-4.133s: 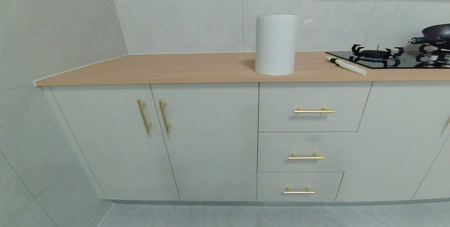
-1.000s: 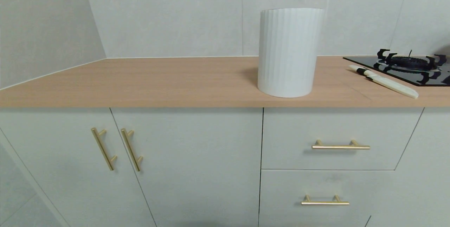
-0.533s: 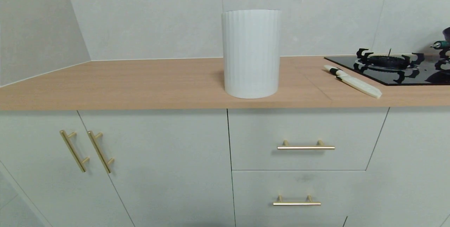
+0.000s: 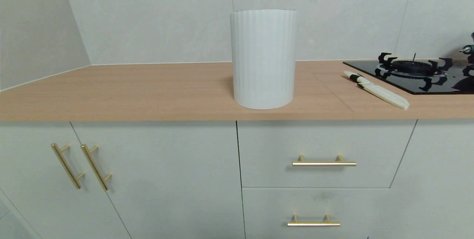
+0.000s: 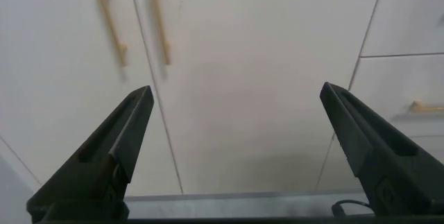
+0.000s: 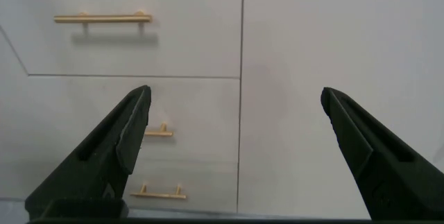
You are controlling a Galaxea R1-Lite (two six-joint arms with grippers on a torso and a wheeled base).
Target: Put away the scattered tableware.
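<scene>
The knife (image 4: pixel 376 90), flat right of the ribbed holder (image 4: pixel 263 59), looks light, stiff and slick; I'd pinch its banded handle. The left gripper (image 5: pixel 236 93) and right gripper (image 6: pixel 236 93) gape wide, empty.

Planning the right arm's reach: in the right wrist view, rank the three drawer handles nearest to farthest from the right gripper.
1. Top drawer handle: highest on the cabinet, largest before the open right gripper.
2. Middle drawer handle: one drawer down, partly behind the gripper.
3. Bottom drawer handle: lowest, smallest.

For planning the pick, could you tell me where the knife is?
In the head view, the knife lies on the countertop, right of the white ribbed container, beside the hob.
</scene>
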